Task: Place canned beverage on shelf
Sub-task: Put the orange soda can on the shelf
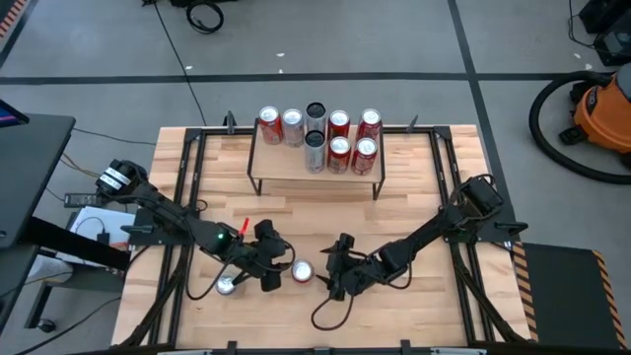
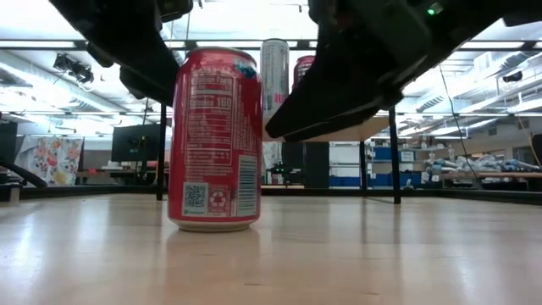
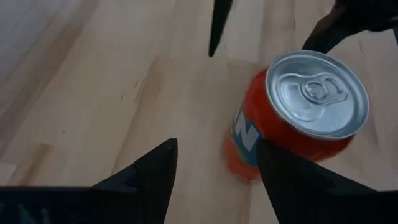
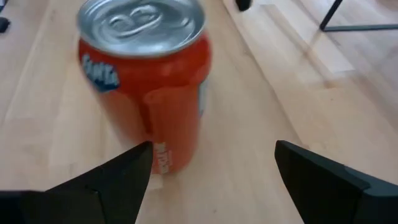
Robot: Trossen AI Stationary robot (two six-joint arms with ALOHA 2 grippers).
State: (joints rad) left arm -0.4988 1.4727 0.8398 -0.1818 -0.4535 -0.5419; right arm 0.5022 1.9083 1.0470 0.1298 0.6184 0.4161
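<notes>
A red can (image 1: 302, 271) stands upright on the near middle of the table (image 1: 414, 325), between the two grippers. In the low view it shows a nutrition panel and a recycling mark on its side (image 2: 214, 140), and its base sits flat on the wood. In both wrist views it has a silver lid with the tab unopened, and blue lettering on the orange-red side (image 3: 298, 118) (image 4: 146, 87).

The left gripper (image 1: 271, 266) is just left of this can, low over the table. Its fingers (image 3: 149, 177) are partly open and hold nothing; the can lies ahead of them, not between them. Another can, seen only as a silver top (image 1: 227, 286), stands just in front of the left arm near the table's front.

The right gripper (image 1: 333, 268) is just right of the red can, also low. Its fingers (image 4: 112, 180) are wide apart and empty, with the can ahead of the gap and not touched. A dark cable loops on the table below the right arm.

Farther back, at the table's far middle, stands the shelf (image 1: 286, 168), a low light wood plank on thin black legs. On its far part stand several cans in two rows: red ones (image 1: 270, 125) at the left and right, and two taller silver ones (image 1: 315, 138) in the middle. Beyond the table, the floor is grey, with an orange vacuum (image 1: 601, 108) at the far right.
</notes>
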